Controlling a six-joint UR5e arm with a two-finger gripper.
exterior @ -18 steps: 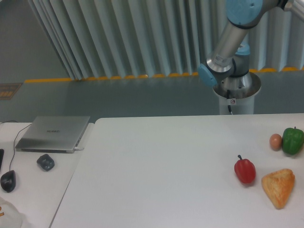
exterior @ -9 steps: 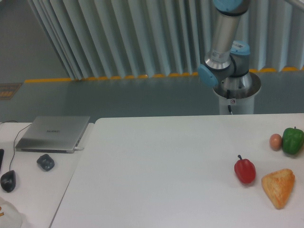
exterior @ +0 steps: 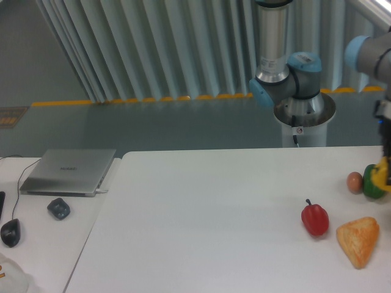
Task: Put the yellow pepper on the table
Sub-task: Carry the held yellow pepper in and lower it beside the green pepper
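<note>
One large white table [exterior: 214,213] is filling most of the view, with its rounded corner lying beside a narrower white desk [exterior: 43,256] on the left. Behind it the robot arm [exterior: 272,49] is rising from its pedestal and leaving the top of the picture, and its far links are coming back into view at the right edge, where the wrist is hanging over the table's right side.

On the desk a closed grey laptop [exterior: 68,171] is lying flat, with a dark mouse [exterior: 10,232] and a second dark mouse-like object [exterior: 58,209] sitting near it.

On the table's right part, an orange-tan wedge of bread [exterior: 358,240] is resting nearest the camera, and a red pepper [exterior: 315,220] is standing just to its left, apart from it. Farther back a green pepper [exterior: 370,188] is sitting with a small brown egg-shaped object [exterior: 354,182] touching or just beside it.

Only a sliver of the gripper [exterior: 386,152] is showing at the right edge, so I cannot tell whether its fingers are spread or pinching. Right below it, a small part of the yellow pepper [exterior: 383,174] is showing, overlapping the green pepper's right side; whether it is resting on the table or hanging above it cannot be told.
</note>
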